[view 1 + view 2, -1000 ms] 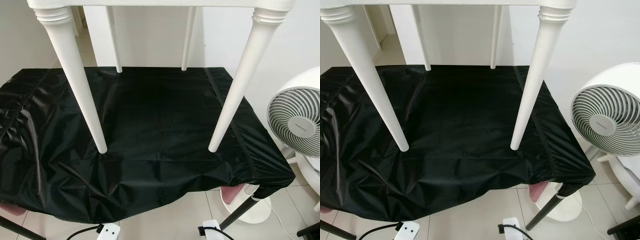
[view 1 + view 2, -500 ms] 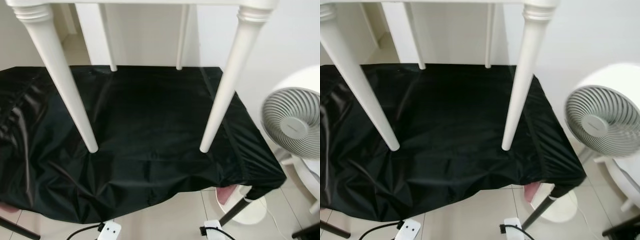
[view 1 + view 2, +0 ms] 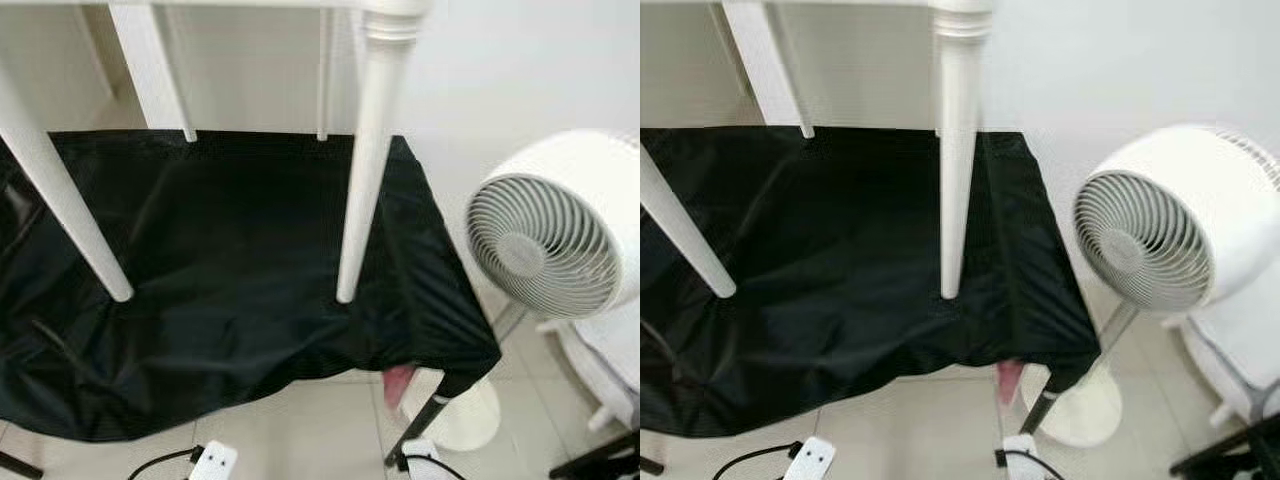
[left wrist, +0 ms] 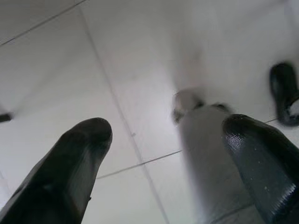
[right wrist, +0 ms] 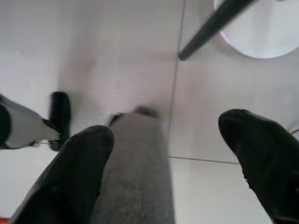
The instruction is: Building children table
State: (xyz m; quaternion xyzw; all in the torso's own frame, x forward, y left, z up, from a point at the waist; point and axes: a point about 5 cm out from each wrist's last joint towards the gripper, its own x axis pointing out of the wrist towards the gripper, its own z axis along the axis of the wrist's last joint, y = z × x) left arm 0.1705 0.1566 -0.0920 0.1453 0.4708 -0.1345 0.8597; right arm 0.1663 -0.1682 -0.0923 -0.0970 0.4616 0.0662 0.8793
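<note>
Here the white children's table [image 3: 372,20] stands upright on a surface draped in black cloth [image 3: 230,250]. Its near right leg [image 3: 365,160] comes down close to the cloth's near right corner, its near left leg [image 3: 60,200] lands near the near edge farther left, and two thinner far legs [image 3: 323,75] meet the cloth along its far edge. The tabletop itself is cut off by the upper border of the head views.

Both arms hang low, their grippers pointing down at the pale tiled floor [image 4: 140,56]. The left gripper [image 4: 168,154] has its two black fingers [image 4: 70,168] spread wide apart with nothing between them; a grey robot leg and a dark foot show beyond it, blurred. The right gripper [image 5: 168,163] is likewise spread wide and empty, its fingers [image 5: 261,154] framing a grey leg and bare tiles.

To the right of the draped surface stands a white pedestal fan [image 3: 550,235] with a round grille; its round base [image 5: 261,28] rests on the floor beside a slanting black support leg [image 5: 215,25]. Any marking on the fan hub is too blurred to read. A pink object [image 3: 398,383] peeps out under the cloth's near right corner. A white piece of the robot's own gear with a black cord shows near the cloth's near edge.
</note>
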